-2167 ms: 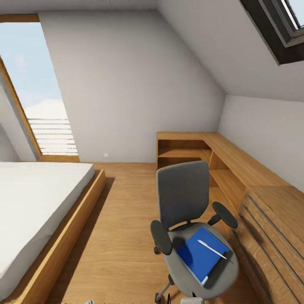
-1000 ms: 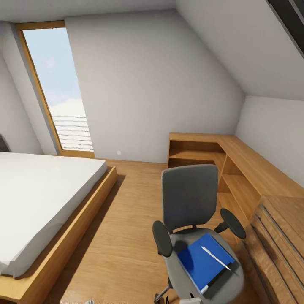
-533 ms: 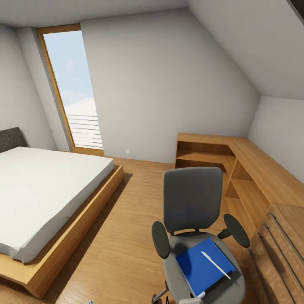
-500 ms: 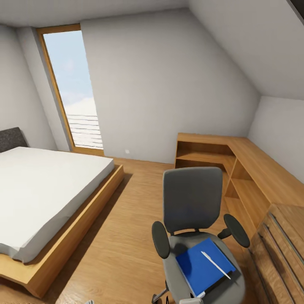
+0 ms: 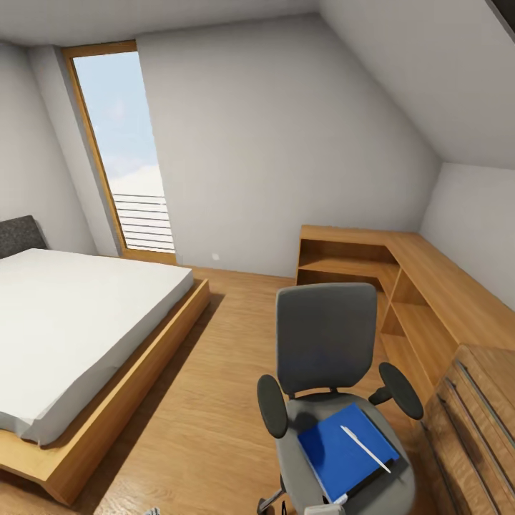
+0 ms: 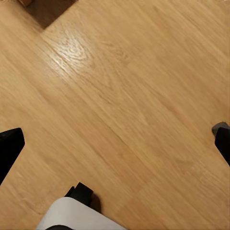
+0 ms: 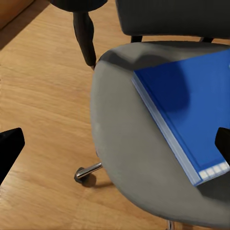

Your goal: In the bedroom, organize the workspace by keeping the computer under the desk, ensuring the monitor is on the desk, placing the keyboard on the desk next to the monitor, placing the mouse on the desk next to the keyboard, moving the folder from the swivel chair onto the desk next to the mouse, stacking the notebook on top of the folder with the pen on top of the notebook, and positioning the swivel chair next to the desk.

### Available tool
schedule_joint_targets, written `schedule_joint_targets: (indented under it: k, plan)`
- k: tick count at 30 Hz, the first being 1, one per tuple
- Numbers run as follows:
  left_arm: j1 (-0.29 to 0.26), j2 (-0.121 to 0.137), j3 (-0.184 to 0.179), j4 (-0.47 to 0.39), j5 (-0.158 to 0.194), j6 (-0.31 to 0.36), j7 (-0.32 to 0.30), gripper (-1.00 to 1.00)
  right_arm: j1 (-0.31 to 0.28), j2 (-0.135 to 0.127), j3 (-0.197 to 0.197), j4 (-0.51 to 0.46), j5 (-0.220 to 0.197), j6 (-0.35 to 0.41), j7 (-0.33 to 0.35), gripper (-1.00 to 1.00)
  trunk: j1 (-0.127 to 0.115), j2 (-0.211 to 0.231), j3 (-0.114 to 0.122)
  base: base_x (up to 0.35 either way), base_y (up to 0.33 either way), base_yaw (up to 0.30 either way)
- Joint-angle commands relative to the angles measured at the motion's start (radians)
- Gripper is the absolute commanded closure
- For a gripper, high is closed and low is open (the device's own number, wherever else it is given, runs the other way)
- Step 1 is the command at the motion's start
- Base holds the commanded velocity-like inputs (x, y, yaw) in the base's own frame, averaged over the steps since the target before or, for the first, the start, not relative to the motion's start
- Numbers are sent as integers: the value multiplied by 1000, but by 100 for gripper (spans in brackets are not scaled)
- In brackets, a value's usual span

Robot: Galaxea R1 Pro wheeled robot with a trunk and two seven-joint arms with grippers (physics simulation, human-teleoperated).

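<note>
The swivel chair point(image 5: 327, 336) stands on the wood floor at the lower right, its grey back facing the shelves. On its seat point(image 7: 124, 158) lies the blue folder point(image 5: 347, 450), and the white pen point(image 5: 365, 448) rests on top of it. My right gripper point(image 7: 115, 146) hangs open above the seat's front part, beside the folder point(image 7: 191, 105). My left gripper point(image 6: 115, 146) is open over bare floor. The desk, computer, monitor, keyboard, mouse and notebook are out of view.
A low bed point(image 5: 79, 315) with a wooden frame takes up the left side. A wooden corner shelf unit point(image 5: 372, 265) runs along the right wall, with a light wood dresser point(image 5: 476, 422) in front of it. A tall window point(image 5: 125, 157) is at the back.
The camera swung left over the first seconds, bringing more of the bed and window into view. In the last half second nothing has shifted.
</note>
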Motion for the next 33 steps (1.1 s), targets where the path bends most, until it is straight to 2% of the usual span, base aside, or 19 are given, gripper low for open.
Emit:
schedule_joint_targets:
  k: [1, 2, 3, 4, 5, 6, 7, 8, 10, 11, 12, 15, 16, 20, 21, 25, 27, 28, 33]
  plan:
    - [-1, 1, -8, -2, 11, -7, 6, -100, -1, -1, 8, -2, -5, -1, -7, -100, 0, -1, -1, 0, 0, 0]
    - [-1, 3, -8, -59, 9, -6, 8, -100, -30, -36, 6, -43, -7, 54, -4, -100, 0, -1, -1, 0, 0, 0]
    - [-1, 8, -8, -152, 6, -3, 10, -100, -78, -105, 1, -121, -10, 157, 4, -100, 0, -1, -1, 0, 0, 0]
    - [-1, 11, -8, -189, 2, -2, 11, -100, -99, -138, -3, -159, -12, 205, 10, -100, 0, -1, -1, 0, 0, 0]
    - [-1, 14, -8, -248, -5, 0, 12, -100, -134, -203, -21, -228, -18, 292, 28, -100, 0, -1, -1, 0, 0, 0]
    - [-1, 16, -8, -271, -9, 1, 13, -100, -150, -233, -36, -258, -23, 330, 39, -100, 0, -1, -1, 0, 0, 0]
    - [-1, 19, -7, -326, -19, 9, 15, -100, -197, -312, -109, -321, -43, 432, 94, -100, 0, -1, -1, 0, 0, 0]
    - [-1, 19, -7, -339, -21, 15, 16, -100, -214, -334, -141, -334, -50, 465, 118, -100, 0, -1, -1, 0, 0, 0]
    - [-1, 22, -6, -395, -28, 61, 26, -100, -288, -398, -283, -340, -67, 610, 245, -100, 0, -1, -1, 0, 0, 0]
    - [-1, 22, -6, -414, -30, 78, 34, -100, -308, -410, -318, -330, -69, 647, 279, -100, 0, -1, -1, 0, 0, 0]
    - [-1, 22, -6, -482, -38, 132, 75, -100, -371, -441, -405, -280, -71, 730, 374, -100, 0, -1, -1, 0, 0, 0]
    - [-1, 22, -4, -664, -47, 245, 235, -100, -514, -470, -483, -141, -36, 809, 496, -100, 0, -1, -1, 0, 0, 0]
    - [0, 17, -2, -780, -49, 309, 326, -100, -572, -472, -498, -86, 85, 899, 535, -100, 4, -8, -4, 0, 0, 0]
    - [-11, 16, -1, -836, -43, 359, 344, -100, -586, -474, -504, -72, 126, 936, 569, -100, 19, -36, -17, 0, 0, 0]
    - [-76, -12, 1, -830, -29, 439, 349, -100, -589, -475, -507, -36, 142, 958, 679, -100, 23, -43, -20, 0, 0, 0]
    - [-95, -40, -5, -786, -29, 460, 347, -100, -590, -476, -500, 2, 154, 991, 725, -100, 38, -71, -33, 0, 0, 0]
    - [-99, -41, -5, -775, -31, 466, 345, -100, -590, -477, -489, 9, 182, 1002, 753, -100, 46, -85, -39, 0, 0, 0]
    - [-100, -30, -6, -770, -31, 471, 345, -100, -590, -478, -476, 18, 240, 1007, 824, -100, 50, -92, -42, 0, 0, 0]
    - [-100, -24, -8, -777, -30, 474, 345, -100, -590, -481, -471, 53, 297, 1006, 943, -100, 69, -127, -58, 0, 0, 0]
